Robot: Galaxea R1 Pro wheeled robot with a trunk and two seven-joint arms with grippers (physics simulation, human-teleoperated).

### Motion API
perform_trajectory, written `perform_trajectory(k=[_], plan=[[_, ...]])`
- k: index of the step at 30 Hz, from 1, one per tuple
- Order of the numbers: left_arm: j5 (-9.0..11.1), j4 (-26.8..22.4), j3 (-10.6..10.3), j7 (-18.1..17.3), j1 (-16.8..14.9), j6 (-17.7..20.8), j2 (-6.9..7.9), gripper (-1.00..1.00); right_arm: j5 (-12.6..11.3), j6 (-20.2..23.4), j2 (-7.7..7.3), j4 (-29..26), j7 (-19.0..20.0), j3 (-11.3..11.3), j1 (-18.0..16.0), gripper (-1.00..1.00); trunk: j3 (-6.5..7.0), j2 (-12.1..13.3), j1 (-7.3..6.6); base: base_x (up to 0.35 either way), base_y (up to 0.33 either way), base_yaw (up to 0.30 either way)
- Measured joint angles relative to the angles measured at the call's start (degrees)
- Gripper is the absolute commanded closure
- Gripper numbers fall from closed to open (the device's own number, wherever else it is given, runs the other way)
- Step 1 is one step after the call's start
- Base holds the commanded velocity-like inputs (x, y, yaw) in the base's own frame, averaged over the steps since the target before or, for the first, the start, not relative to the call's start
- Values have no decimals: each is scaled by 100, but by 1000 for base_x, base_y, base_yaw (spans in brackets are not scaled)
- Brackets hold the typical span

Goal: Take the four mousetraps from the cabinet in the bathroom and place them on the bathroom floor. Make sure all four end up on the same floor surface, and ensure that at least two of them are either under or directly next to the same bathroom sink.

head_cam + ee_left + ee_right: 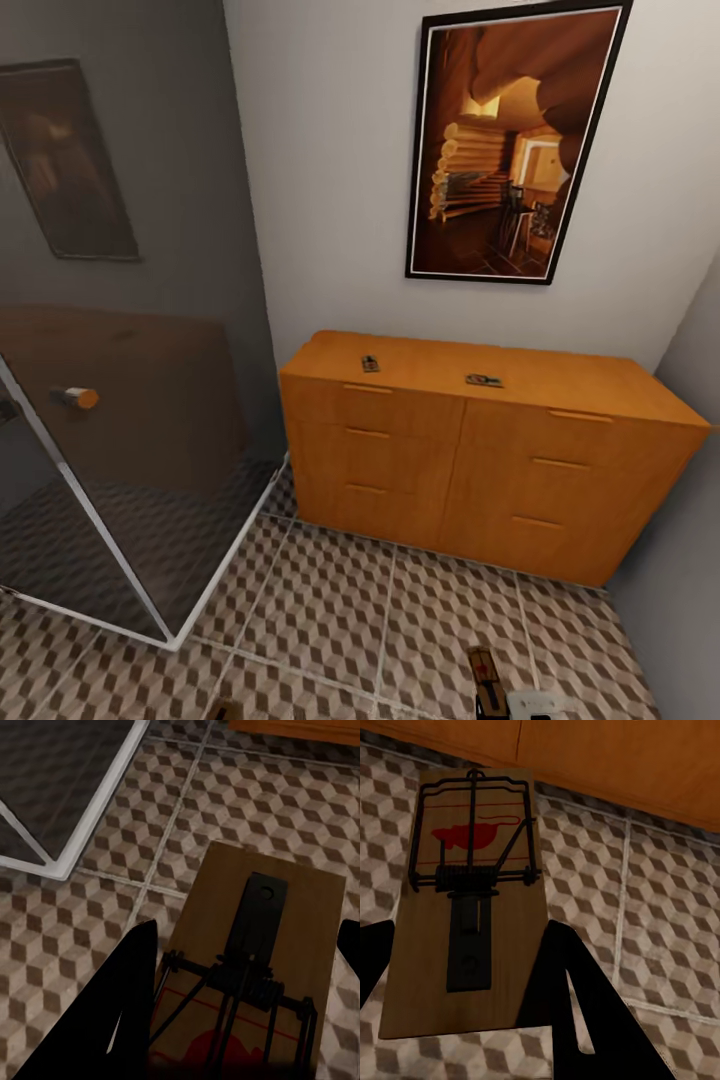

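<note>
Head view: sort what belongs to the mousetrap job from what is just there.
Job:
- two mousetraps on the cabinet
- mousetrap in the right pincer
- bathroom floor

Just there:
- framed picture
- glass shower screen

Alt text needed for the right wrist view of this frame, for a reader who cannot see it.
A small flat brown wooden mousetrap with dark metal parts and a red mark sits between the right gripper's two dark fingers, above the cube-patterned brown, beige and white tiled bathroom floor. Beyond it runs the orange-brown wooden cabinet's lower front.
</note>
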Motion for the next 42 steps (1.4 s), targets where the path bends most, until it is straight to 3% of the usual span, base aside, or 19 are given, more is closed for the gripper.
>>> perform_trajectory(k=[23,42], plan=[[0,3,0,-6,17,-1,-69,100,-3,0,9,88,6,0,-1,100,0,0,-1,-107,74,257],[-1,0,0,-8,27,1,-70,100,3,0,25,88,5,0,-1,100,0,0,-2,-6,5,256]])
